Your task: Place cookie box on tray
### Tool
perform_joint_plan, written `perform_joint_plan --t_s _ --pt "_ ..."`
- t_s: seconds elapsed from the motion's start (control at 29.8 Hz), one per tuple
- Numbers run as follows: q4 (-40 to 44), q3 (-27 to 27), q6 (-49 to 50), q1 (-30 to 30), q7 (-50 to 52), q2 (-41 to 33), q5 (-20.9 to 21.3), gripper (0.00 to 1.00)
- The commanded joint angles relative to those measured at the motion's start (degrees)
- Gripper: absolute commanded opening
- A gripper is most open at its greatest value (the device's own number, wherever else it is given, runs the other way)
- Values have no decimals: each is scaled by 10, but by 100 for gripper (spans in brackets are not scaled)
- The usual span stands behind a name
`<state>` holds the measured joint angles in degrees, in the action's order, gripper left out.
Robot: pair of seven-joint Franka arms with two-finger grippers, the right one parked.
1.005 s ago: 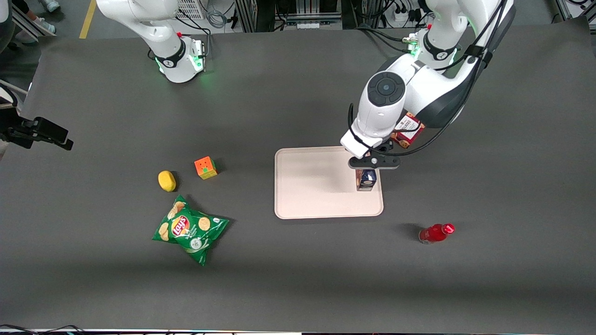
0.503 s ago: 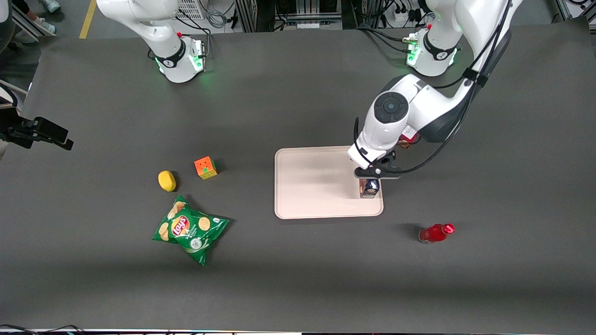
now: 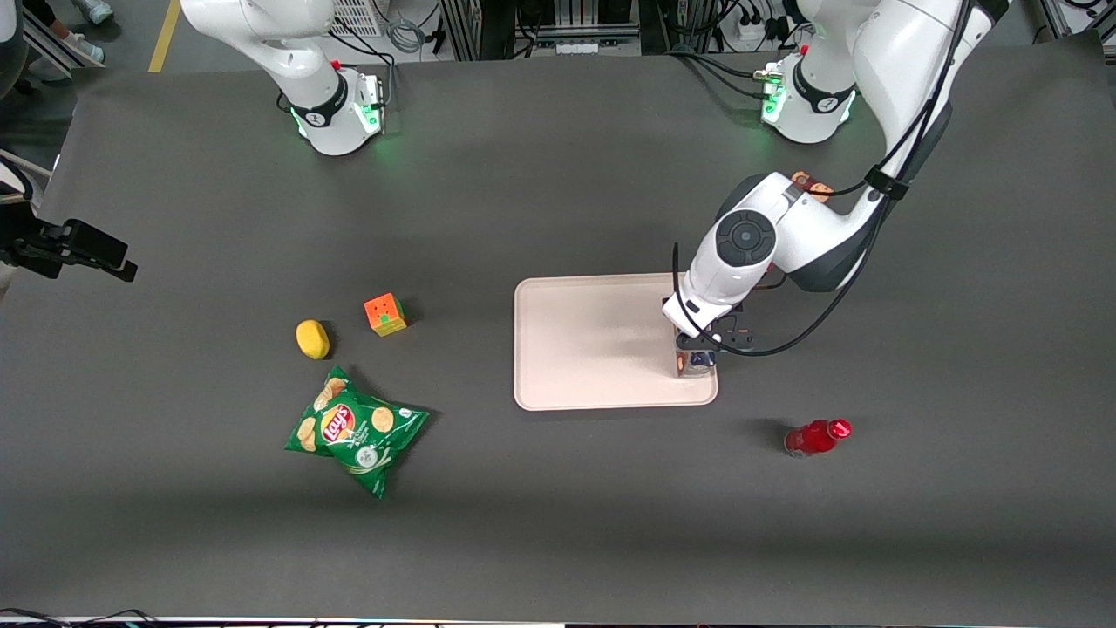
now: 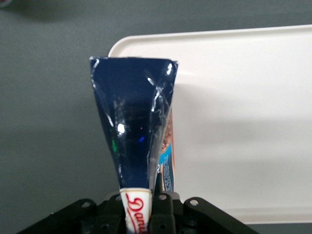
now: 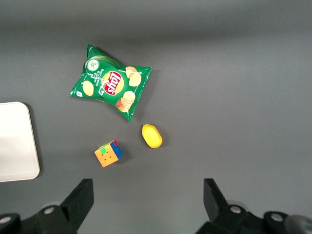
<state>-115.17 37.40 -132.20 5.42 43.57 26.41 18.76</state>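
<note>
Cookie box held upright over the tray corner, not yet released.

The cookie box point(image 4: 139, 124) stands on end, long axis vertical, directly beneath the end effector point(image 3: 697, 347), which is clenched on its top edge. Its base sits at the tray's point(image 3: 593, 349) 4 o'clock corner, just inside the rim. Judgement: contact looks near; release comes next. Red bottle point(image 3: 815, 436) lies on the surface at 4 o'clock from the tray.
</note>
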Motion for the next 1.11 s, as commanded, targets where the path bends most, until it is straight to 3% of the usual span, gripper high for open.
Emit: perform_joint_plan --t_s 0.0,0.07,0.23,0.4,0.54,0.67,1.07 --pt "2 1 -4 0 16 2 11 0" --pt "6 0 -4 1 15 6 11 9" --pt "12 -1 -2 0 15 12 21 46" --pt "13 -1 -3 0 12 15 23 60" --pt "15 -1 -3 0 12 15 23 84" --pt "16 -1 -3 1 9 18 23 97" --pt "21 0 -2 1 8 18 23 100"
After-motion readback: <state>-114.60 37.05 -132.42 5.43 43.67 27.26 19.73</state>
